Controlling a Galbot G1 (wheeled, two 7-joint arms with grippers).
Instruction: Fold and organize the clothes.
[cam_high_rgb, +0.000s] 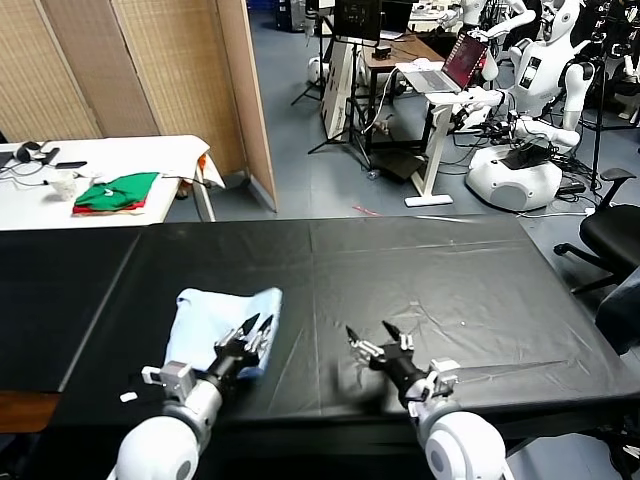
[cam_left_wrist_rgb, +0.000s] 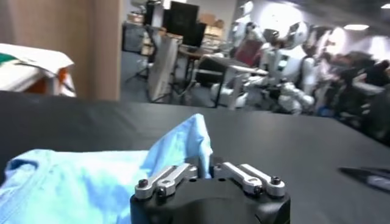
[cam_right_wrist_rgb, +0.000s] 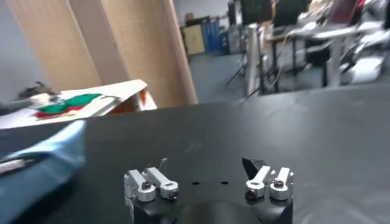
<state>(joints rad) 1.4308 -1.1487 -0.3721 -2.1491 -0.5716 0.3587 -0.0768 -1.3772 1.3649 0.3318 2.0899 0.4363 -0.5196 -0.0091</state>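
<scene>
I see the T-shirt (cam_high_rgb: 222, 320) lying folded into a rough square on the black table cover (cam_high_rgb: 420, 270), on my left side near the front edge; it is pale sky-blue, thin and soft, with small wrinkles, and one corner stands up a little in the left wrist view (cam_left_wrist_rgb: 194, 137). My left gripper (cam_high_rgb: 256, 331) is low over the shirt's near right corner; its fingers are only a little apart, and I cannot tell whether they hold cloth. My right gripper (cam_high_rgb: 373, 338) moves beside it over bare cover, fingers spread wide and holding nothing; the cover is dark, smooth and slightly creased.
</scene>
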